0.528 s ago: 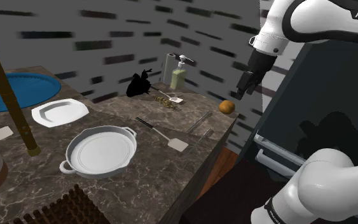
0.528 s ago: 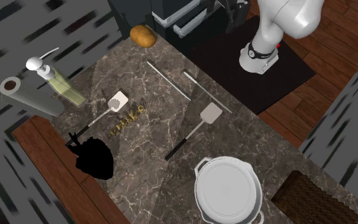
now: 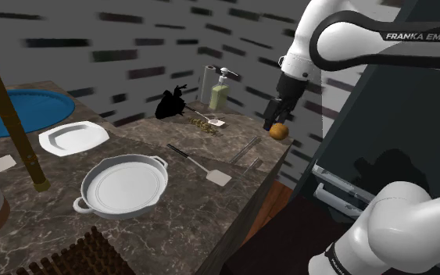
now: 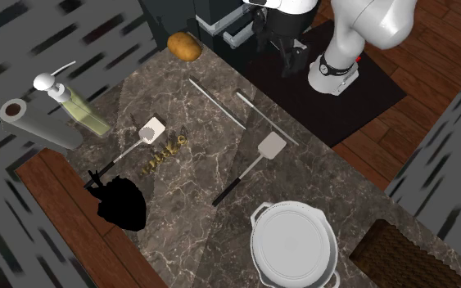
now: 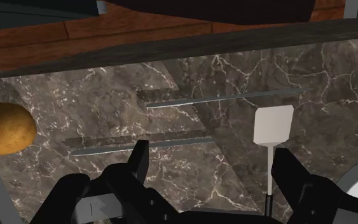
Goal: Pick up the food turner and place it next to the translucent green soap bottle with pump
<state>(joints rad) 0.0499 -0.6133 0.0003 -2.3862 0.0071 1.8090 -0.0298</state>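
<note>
High beside the dark marbled stone bench (image 3: 187, 226), the black two-finger gripper (image 5: 212, 167) hung with fingers (image 5: 139, 160) spread and empty, while the pale square-bladed, dark-handled food turner (image 5: 272, 127) lay untouched mid-bench, well apart from the translucent green pump soap bottle (image 3: 220, 95), leaving pickup and placement undone.

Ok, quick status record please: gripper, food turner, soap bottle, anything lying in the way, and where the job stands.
gripper: open, holding nothing, raised near the counter edge on the potato side
food turner: flat on the marble counter, pale blade, dark handle, untouched
soap bottle: upright by the wall, beside the paper towel roll
in the way: two thin grey rods between gripper and food turner
near bottle: smaller turner
job: pick not yet begun
</note>
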